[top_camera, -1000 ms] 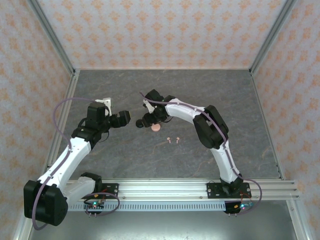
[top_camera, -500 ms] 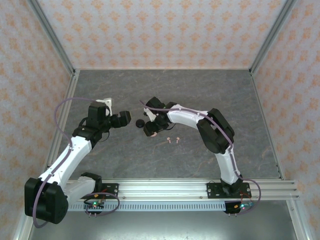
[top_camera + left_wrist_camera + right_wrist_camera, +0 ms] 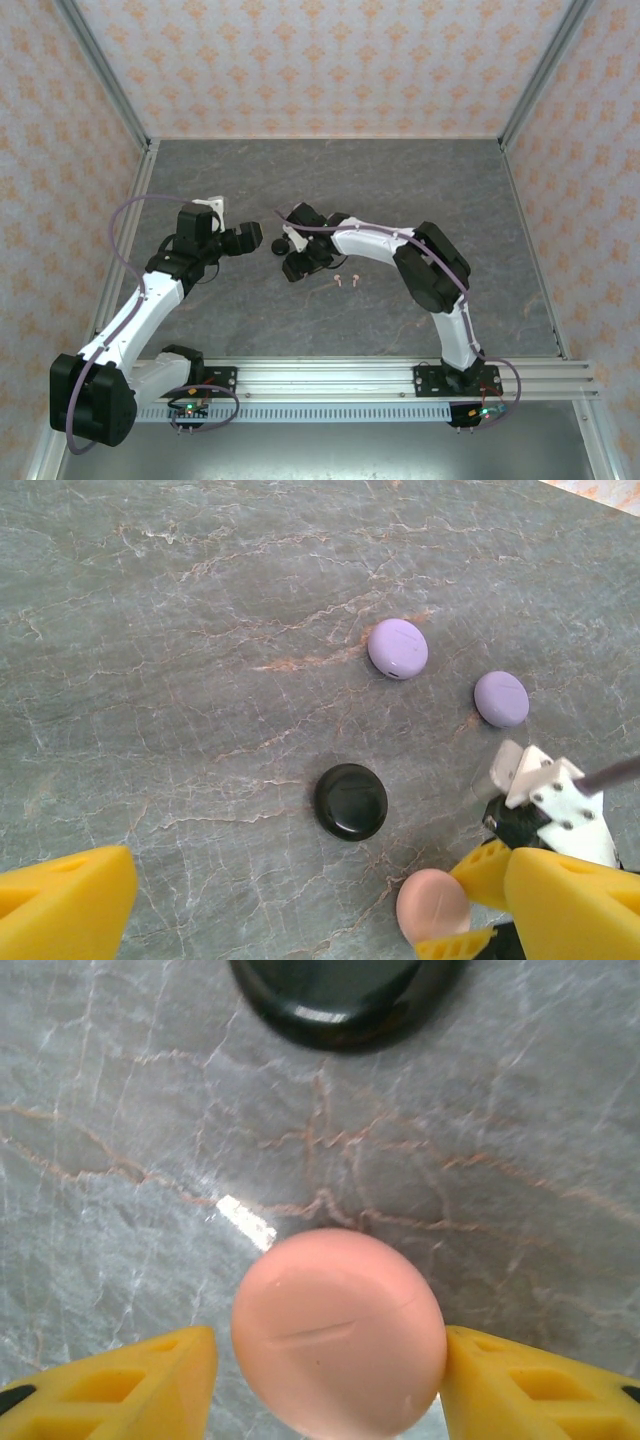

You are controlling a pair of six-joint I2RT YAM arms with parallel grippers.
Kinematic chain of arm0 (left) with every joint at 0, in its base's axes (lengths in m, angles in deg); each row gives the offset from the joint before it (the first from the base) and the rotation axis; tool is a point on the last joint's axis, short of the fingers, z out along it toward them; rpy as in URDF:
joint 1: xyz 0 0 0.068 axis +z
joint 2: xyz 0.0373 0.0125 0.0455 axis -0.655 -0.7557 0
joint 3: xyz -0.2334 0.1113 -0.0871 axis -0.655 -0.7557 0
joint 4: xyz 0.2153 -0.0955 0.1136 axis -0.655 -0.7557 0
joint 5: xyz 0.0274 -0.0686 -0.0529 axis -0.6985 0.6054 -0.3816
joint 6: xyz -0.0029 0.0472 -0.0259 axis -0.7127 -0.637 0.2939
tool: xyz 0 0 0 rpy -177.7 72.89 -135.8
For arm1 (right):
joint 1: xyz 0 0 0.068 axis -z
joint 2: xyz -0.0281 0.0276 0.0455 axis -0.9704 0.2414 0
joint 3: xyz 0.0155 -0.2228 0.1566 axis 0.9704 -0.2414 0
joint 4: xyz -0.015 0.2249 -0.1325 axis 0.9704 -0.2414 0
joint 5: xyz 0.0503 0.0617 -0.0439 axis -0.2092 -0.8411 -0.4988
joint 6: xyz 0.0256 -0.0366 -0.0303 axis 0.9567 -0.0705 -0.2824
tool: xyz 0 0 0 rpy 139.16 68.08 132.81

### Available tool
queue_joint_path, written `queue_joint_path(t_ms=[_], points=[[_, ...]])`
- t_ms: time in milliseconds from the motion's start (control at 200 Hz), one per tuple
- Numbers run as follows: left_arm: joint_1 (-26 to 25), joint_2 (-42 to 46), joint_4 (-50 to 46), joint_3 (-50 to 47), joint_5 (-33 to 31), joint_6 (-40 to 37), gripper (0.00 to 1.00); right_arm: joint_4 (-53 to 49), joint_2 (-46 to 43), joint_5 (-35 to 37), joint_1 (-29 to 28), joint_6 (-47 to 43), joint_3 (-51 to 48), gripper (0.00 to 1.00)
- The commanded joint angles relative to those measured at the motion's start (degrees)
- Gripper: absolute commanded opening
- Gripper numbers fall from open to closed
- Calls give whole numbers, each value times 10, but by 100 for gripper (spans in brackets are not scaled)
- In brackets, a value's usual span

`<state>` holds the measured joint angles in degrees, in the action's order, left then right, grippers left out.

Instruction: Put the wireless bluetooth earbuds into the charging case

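My right gripper [image 3: 330, 1365] is shut on a round pink charging case [image 3: 338, 1332], its yellow fingers at the case's two sides, low over the grey table. From the left wrist view the same pink case [image 3: 433, 905] sits in the right gripper [image 3: 462, 908]. Two tiny pink earbuds [image 3: 346, 280] lie on the table just right of the right gripper [image 3: 297, 267]. My left gripper [image 3: 260, 240] stands open with nothing in it, left of a black case [image 3: 281, 247]. In its own view the left gripper [image 3: 320, 910] is open near that black case [image 3: 351, 801].
Two lilac round cases [image 3: 398, 648] [image 3: 501, 698] lie beyond the black one. The black case [image 3: 340, 995] is just ahead of the right gripper. Patterned walls and metal posts [image 3: 100, 90] bound the table [image 3: 420, 180].
The right gripper has moved toward the near side, carrying the pink case with it. The left arm has stayed nearly still.
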<state>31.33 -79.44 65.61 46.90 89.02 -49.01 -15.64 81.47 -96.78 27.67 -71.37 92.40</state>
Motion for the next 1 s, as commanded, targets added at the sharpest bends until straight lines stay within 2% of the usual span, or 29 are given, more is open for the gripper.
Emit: queue_joint_path(t_ms=[0, 365, 681, 851, 996], points=[[3, -1, 12, 8, 3, 3, 94, 9, -22, -16, -15, 15, -14, 60], [3, 6, 6, 11, -1, 2, 95, 26, -32, -18, -33, 26, -30, 60], [4, 19, 4, 17, -4, 10, 98, 59, -36, -86, -46, 22, -41, 60], [7, 24, -5, 23, -5, 8, 98, 62, -34, -76, -59, 23, -39, 60], [24, 36, -15, 26, 9, 9, 99, 52, -81, -9, -58, -13, -48, 61]])
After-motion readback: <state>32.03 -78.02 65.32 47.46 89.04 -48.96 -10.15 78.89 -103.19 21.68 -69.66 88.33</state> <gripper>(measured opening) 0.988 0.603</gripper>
